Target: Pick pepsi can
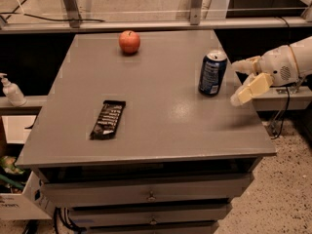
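Right now the gripper [238, 82] hovers wide open and empty at the right edge of the table [161, 130] — just beside the upright pepsi can [212, 73], not touching — apple [129, 41] and snack bar [107, 119] well apart from it.

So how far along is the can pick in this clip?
Done: the gripper sits at the right edge of the table, just right of the can, with its fingers open. In hand: the approach; a gap shows between the fingers and the can, so no contact. Left: closing on the can and lifting it; it stands upright on the table. The apple and snack bar lie far off.
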`<action>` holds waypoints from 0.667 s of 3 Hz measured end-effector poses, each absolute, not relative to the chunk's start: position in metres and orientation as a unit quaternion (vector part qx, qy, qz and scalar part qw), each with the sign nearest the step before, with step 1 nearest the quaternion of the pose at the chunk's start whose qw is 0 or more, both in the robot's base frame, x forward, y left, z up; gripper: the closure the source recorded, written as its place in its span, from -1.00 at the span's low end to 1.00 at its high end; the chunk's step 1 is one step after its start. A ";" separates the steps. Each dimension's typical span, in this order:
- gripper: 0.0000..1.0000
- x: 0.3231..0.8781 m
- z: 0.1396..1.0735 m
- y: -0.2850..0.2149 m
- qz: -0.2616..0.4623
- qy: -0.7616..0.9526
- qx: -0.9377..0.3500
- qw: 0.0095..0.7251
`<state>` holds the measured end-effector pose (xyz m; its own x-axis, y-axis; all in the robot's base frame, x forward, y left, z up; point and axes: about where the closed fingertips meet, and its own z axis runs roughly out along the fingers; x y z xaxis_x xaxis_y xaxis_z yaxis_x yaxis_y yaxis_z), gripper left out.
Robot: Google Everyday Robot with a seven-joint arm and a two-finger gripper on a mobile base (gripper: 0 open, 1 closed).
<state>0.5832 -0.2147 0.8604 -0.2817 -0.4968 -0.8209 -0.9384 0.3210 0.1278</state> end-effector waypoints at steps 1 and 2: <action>-1.00 0.585 0.855 -0.210 0.330 0.729 -0.485 0.352; -1.00 0.589 0.854 -0.198 0.343 0.713 -0.480 0.379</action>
